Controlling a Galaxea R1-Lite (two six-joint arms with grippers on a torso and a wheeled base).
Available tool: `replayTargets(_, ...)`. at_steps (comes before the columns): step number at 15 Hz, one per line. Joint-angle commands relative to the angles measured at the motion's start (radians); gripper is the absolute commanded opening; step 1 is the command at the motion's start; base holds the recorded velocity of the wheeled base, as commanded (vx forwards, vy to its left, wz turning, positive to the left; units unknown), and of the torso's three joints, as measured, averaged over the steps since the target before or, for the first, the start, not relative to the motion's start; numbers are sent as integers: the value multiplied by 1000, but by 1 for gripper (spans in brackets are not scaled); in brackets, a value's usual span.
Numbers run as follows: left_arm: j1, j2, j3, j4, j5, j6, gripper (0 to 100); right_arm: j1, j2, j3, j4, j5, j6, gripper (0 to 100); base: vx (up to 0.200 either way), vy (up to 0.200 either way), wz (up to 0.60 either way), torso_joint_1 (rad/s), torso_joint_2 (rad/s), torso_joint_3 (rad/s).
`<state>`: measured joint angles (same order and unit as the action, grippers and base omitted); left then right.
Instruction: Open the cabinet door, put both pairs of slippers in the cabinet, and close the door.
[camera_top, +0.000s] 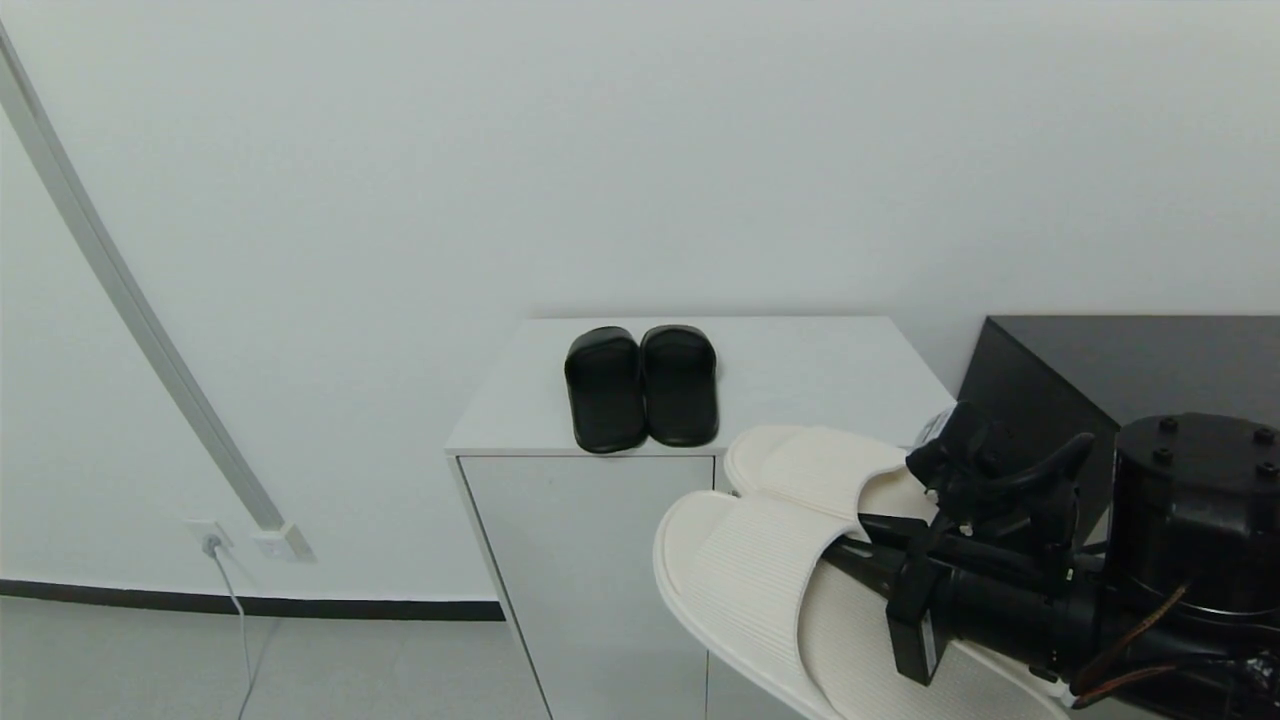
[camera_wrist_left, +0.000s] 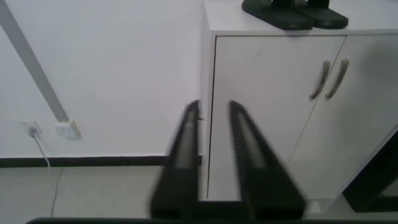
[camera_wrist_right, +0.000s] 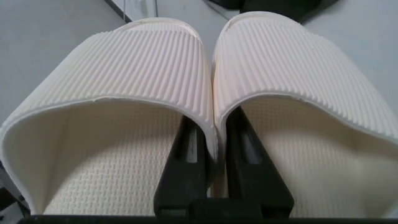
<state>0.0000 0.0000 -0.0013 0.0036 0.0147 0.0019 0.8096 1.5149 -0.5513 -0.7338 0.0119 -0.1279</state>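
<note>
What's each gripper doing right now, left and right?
Left gripper: open, holding nothing.
Right gripper: shut on the white slippers, one of its fingers inside each slipper.

The right gripper (camera_wrist_right: 214, 134) pinches the white slippers (camera_wrist_right: 143, 68) together between its fingers. The left gripper (camera_wrist_left: 214, 107) has its fingers a little apart.
</note>
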Motion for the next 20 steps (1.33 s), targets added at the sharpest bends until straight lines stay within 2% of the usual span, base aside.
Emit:
replayTargets(1, 0, 2, 0, -1, -4, 0, 100, 0, 2, 1, -1, 0, -1, 0, 0, 0, 0, -222, 525, 295)
replayTargets(11, 0, 0, 1, -1, -2, 0, 100, 0, 5, 4, 1, 0, -1, 0, 0, 0, 0, -216, 535, 322)
replayTargets(20, 0, 0, 0, -1, -2, 0, 100, 0, 5, 8, 1, 0, -6, 0, 0, 0, 0, -154, 487, 329)
